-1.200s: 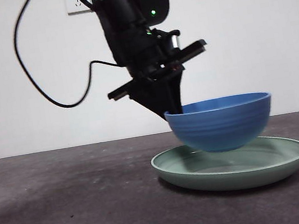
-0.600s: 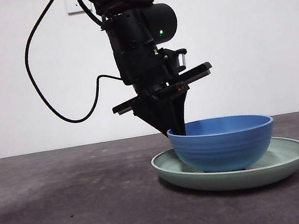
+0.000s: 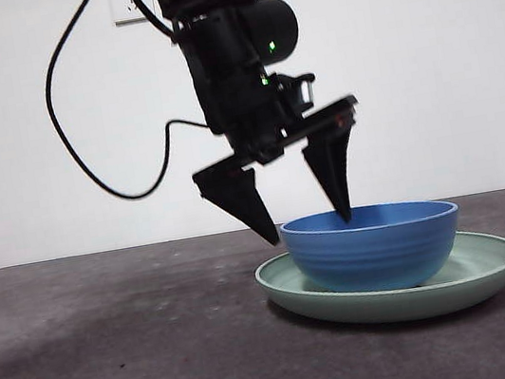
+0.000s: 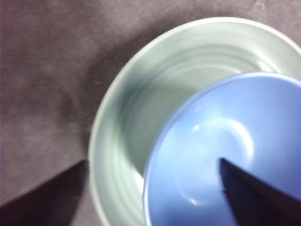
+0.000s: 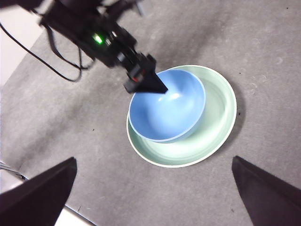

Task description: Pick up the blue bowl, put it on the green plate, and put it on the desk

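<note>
1. My left wrist view is blurred; green plate [image 4: 117, 122] and blue bowl [image 4: 221, 146] run off the picture's edge.
2. In the front view, the bowl hides the plate's middle.
3. My arm's top is cut off.

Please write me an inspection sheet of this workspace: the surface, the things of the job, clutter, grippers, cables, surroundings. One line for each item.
Surface: the desk is dark grey-brown, matte and speckled.
Job's things: the blue bowl stands upright in the green plate, towards one side of it rather than centred, as the right wrist view shows.
Clutter: nothing seen.
Grippers: the left gripper is open, one jaw inside the bowl's rim and one outside, not clamping it. The right gripper is open, high above the desk, holding nothing.
Cables: a black cable loops from the left arm, clear of the desk.
Surroundings: a plain white wall with a white wall plate at the top.
</note>
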Robot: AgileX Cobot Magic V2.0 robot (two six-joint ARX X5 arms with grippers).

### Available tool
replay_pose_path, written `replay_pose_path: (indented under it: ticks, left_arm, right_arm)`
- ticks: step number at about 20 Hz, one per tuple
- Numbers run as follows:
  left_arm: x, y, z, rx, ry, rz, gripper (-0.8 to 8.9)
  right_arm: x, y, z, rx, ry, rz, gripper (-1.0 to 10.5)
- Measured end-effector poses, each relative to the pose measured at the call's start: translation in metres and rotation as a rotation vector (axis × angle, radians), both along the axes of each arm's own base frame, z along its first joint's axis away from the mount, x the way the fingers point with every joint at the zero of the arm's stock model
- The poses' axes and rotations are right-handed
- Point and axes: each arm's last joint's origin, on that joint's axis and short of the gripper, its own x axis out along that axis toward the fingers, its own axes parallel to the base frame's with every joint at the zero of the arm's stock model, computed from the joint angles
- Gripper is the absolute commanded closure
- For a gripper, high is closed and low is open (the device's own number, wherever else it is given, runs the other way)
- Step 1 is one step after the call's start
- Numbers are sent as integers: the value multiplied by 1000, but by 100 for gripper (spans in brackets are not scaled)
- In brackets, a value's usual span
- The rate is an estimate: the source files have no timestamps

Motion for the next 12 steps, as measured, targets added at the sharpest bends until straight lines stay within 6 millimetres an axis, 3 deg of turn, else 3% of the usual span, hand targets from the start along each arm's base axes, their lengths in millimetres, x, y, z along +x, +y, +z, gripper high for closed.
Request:
replay_pose_path:
  ticks: [4,6,8,12]
  left_arm:
    - [2,7,47,0,-11,-4,294]
    - [-2,11,71,-13,-35,-16,230]
    - [-12,19,94,-33,-68,-31,182]
    - [-48,50,153,-75,-137,-55,188]
  right_arm:
    - [0,0,0,0,0,0,377]
    - [0,0,0,0,0,0,377]
    - [0,0,0,0,0,0,378]
    - [0,0,0,0,-1,0,377]
